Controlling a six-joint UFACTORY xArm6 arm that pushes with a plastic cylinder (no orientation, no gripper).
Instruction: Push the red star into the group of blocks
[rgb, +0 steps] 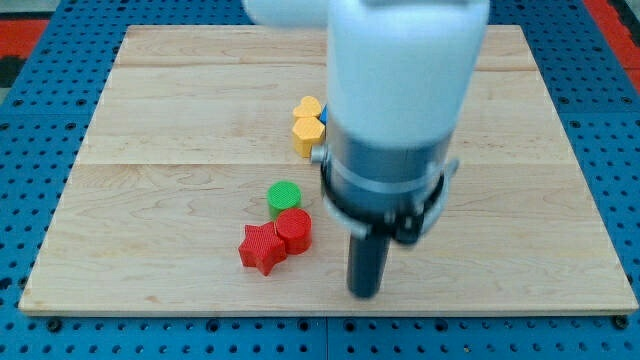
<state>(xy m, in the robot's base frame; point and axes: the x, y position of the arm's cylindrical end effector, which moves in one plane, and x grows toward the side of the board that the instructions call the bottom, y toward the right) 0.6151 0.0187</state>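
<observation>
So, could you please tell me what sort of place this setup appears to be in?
Probably a robotics lab bench: a wooden board lies on a blue perforated base, with small blocks like the red star and green cylinder, and my tip to the star's right.

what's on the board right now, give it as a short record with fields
board: wooden board on a blue pegboard
red star: near the view's bottom, touching the red cylinder
green cylinder: just above the red cylinder
yellow blocks: two, stacked in the view toward the top, beside the arm
my tip: to the view's right of the red star, apart from it
task state: star not yet among the yellow blocks
</observation>
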